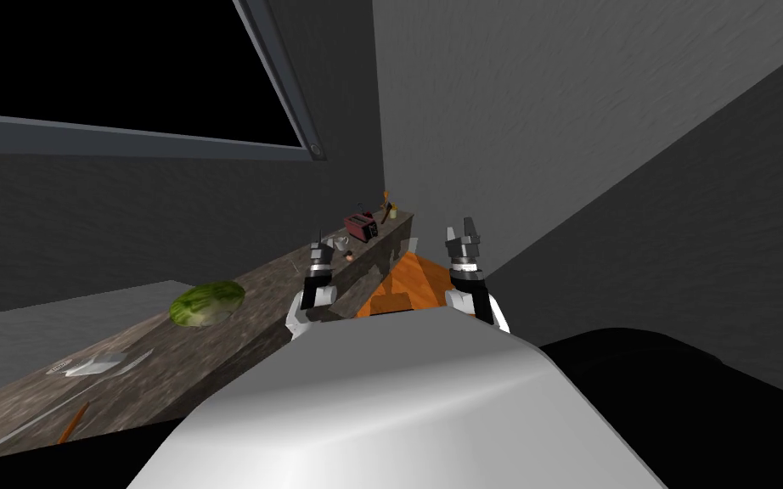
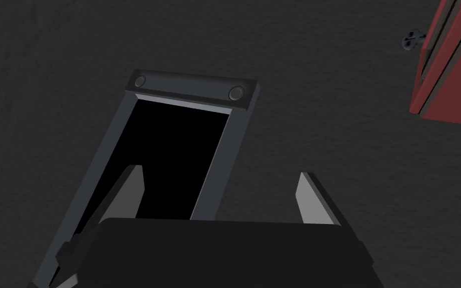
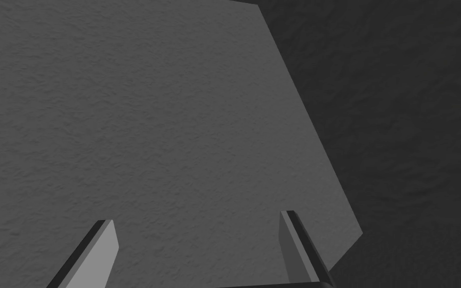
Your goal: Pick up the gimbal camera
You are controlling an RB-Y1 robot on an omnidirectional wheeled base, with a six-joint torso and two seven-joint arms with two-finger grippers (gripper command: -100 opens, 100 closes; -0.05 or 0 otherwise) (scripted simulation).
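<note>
Gimbal camera (image 2: 410, 39), seemingly the small dark item, is sitting beside the red toaster (image 1: 362, 225) far along the bench (image 1: 211, 340), beyond the nearer left tool (image 1: 321, 244); both it and the right tool (image 1: 464, 227) are standing fingers apart.

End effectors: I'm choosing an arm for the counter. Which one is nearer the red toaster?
The left end effector, open at the counter just short of the toaster. The right end effector, also open, stands apart from the counter.
</note>
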